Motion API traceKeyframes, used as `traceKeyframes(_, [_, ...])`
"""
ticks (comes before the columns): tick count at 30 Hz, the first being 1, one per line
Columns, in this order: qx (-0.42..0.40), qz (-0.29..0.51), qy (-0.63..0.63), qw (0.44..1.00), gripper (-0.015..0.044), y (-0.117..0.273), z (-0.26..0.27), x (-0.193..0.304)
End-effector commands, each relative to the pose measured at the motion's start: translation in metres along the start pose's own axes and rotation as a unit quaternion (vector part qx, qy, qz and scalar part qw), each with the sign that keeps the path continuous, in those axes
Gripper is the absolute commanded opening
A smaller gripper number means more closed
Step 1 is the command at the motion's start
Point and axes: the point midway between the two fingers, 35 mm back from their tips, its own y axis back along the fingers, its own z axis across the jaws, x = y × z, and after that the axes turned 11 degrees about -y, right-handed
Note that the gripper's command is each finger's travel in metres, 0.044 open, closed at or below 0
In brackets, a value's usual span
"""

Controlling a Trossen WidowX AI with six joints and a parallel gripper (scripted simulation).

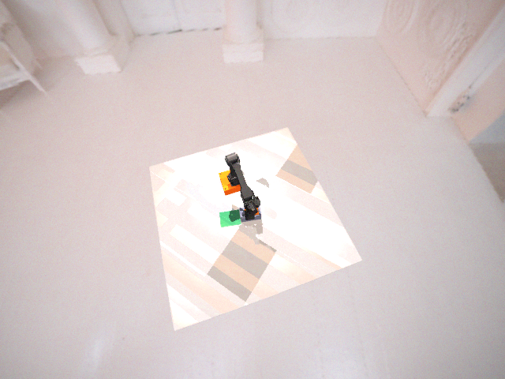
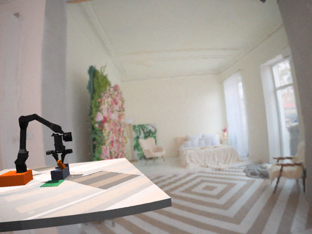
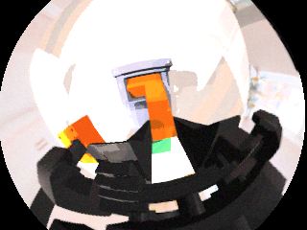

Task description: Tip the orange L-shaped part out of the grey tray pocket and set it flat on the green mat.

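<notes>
Now your orange L-shaped part (image 2: pixel 61 164) (image 3: pixel 159 107) sat tilted above the grey tray (image 2: pixel 60 174) (image 3: pixel 139 64), well inside the table's (image 1: pixel 293 228) (image 2: pixel 106 199) edges, its raised end pinched between your black gripper's (image 2: pixel 60 160) (image 3: pixel 163 131) partly closed fingers.

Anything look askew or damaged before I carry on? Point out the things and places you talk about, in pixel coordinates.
The orange L-shaped part (image 2: pixel 60 164) (image 3: pixel 159 115) sits tilted, its raised end in the hand (image 2: pixel 59 162) (image 3: pixel 163 129), above the grey tray (image 2: pixel 60 174) (image 3: pixel 141 64); that suits the lift-out. I see no damage, though the top view is too small for detail.

Beyond the end effector, I'm seeing a bed (image 2: pixel 207 153) and armchair (image 2: pixel 152 148) standing on striped flooring (image 2: pixel 186 214).
</notes>
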Motion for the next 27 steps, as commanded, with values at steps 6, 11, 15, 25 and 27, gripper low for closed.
traceKeyframes(6, [0.001, -0.004, 0.001, 1.0, 0.0, 0.016, 0.0, -0.001])
traceKeyframes(11, [0.001, -0.004, 0.001, 1.0, 0.0, 0.024, 0.0, -0.001])
traceKeyframes(15, [0.001, -0.004, 0.001, 1.0, 0.0, 0.031, 0.0, -0.001])
traceKeyframes(25, [0.001, -0.004, 0.001, 1.0, 0.0, 0.046, 0.0, -0.001])
traceKeyframes(27, [0.001, -0.004, 0.001, 1.0, 0.0, 0.05, 0.0, -0.001])
